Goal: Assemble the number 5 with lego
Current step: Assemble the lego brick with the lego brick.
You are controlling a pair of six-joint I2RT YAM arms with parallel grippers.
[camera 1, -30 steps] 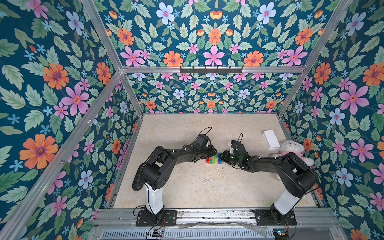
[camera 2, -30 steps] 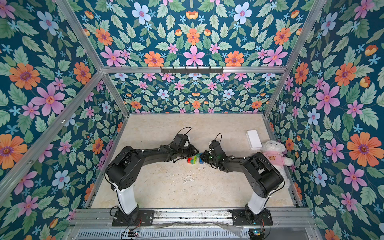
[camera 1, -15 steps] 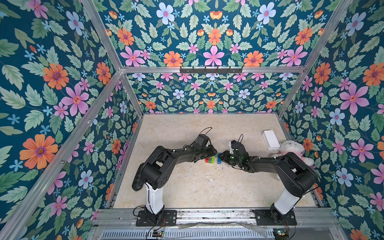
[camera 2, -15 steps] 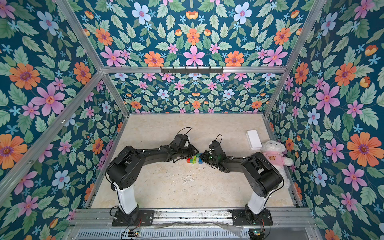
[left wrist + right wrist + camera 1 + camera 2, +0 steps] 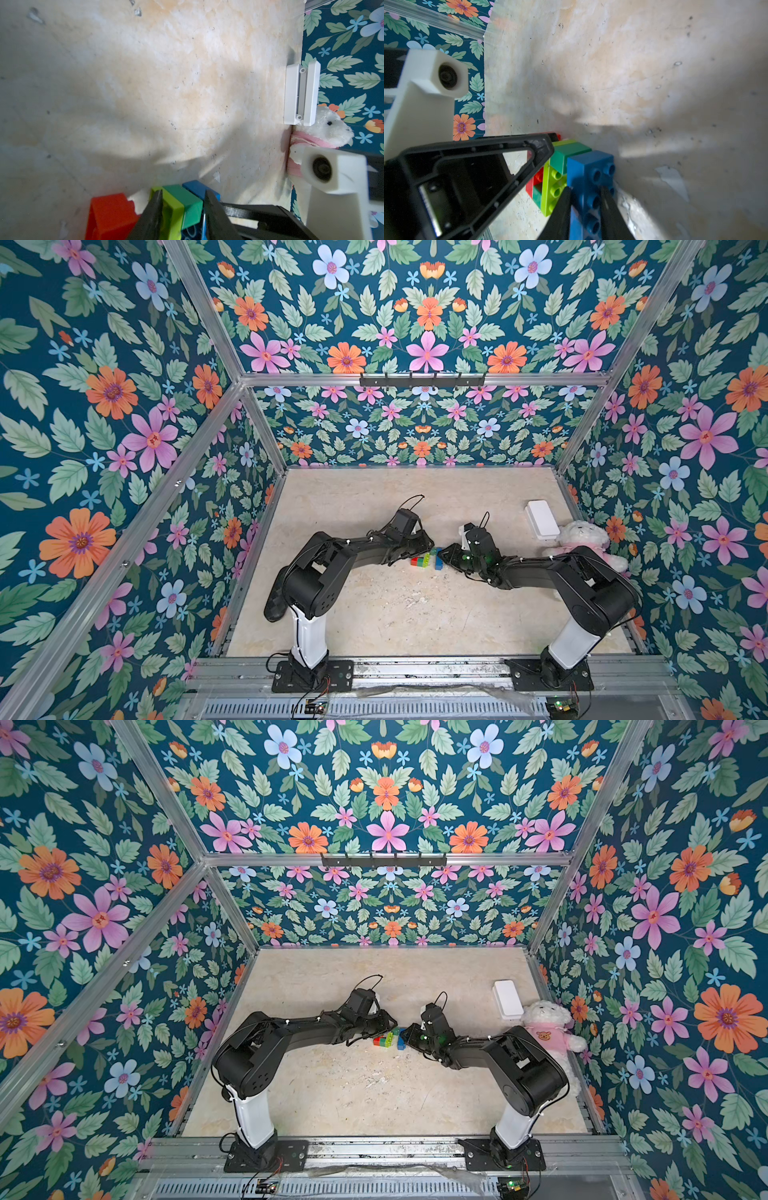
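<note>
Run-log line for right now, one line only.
left tool: shut on green bricks | right tool: shut on blue brick, butted against them | red brick: ungripped, beyond green

White box [image 5: 541, 519] just beside a pink-shirted plush bear [image 5: 582, 538] on the beige tabletop [image 5: 415, 614]

joined lego [image 5: 424, 560] (red, lime, green, blue) on its side
</note>
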